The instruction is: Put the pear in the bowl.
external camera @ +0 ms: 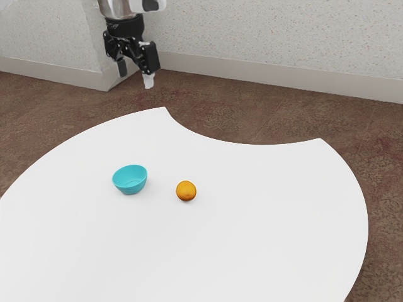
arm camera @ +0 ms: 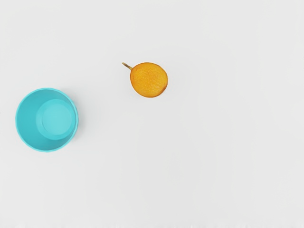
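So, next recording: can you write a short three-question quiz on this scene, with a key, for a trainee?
1. Multiple choice. Where is the pear relative to the bowl?
a) inside it
b) on the table, beside it
c) underneath it

2. True or false. The gripper is shut on the pear.

3. Fill in the missing word. In the wrist view, a thin ____ sticks out from the pear.

Key: 1. b; 2. false, it is open and away from the pear; 3. stem.
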{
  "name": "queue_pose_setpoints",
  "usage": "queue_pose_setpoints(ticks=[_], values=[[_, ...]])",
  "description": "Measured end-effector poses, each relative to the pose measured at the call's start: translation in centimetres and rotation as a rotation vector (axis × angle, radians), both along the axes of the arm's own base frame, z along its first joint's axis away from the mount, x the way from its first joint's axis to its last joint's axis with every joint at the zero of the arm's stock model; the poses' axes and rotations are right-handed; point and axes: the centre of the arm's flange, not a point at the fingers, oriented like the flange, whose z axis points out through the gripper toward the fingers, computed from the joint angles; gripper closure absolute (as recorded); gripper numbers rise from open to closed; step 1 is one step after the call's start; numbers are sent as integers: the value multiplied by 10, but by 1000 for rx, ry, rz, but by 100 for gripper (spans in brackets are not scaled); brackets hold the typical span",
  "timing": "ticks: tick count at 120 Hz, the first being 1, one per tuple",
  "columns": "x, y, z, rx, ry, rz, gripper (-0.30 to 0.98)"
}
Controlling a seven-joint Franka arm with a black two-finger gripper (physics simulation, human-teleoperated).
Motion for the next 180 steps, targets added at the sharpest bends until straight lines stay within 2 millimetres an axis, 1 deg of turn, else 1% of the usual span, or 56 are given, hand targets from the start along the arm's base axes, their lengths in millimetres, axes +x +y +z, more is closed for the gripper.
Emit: queue_pose_setpoints(ticks=[12,19,27,31,37,44,49,60,65,72,76,81,86,94,99,103,110,114,117,120,125,130,137,145,157,165,173,180], values=[[-17,-9,7,32,6,-17,0],[-29,-16,15,45,14,-24,0],[-44,-28,25,50,27,-45,0],[-48,-34,26,53,36,-56,0],[-46,-42,18,58,56,-67,0],[-35,-48,0,53,84,-71,0],[-29,-49,-9,49,95,-70,0],[-23,-50,-50,47,144,-71,0],[-19,-50,-62,41,145,-70,0],[-6,-53,-85,41,152,-68,0],[3,-57,-101,41,157,-69,0],[15,-64,-126,38,170,-69,0],[26,-70,-155,28,190,-66,0],[33,-76,-203,-1,224,-49,0],[37,-80,-227,-22,235,-28,0],[38,-82,-246,-36,246,-7,0],[33,-83,-282,-62,272,41,0],[31,-84,-298,-76,276,71,0],[32,-84,-306,-85,272,94,0],[33,-84,-309,-93,261,120,0],[38,-77,-304,-103,229,167,0],[42,-65,-296,-109,199,225,0],[45,-49,-290,-109,185,317,0],[45,-44,-289,-109,190,411,0],[42,-48,-295,-102,213,531,0],[41,-45,-300,-94,231,614,0],[42,-36,-309,-77,250,700,0],[44,-25,-325,-61,271,772,0]])
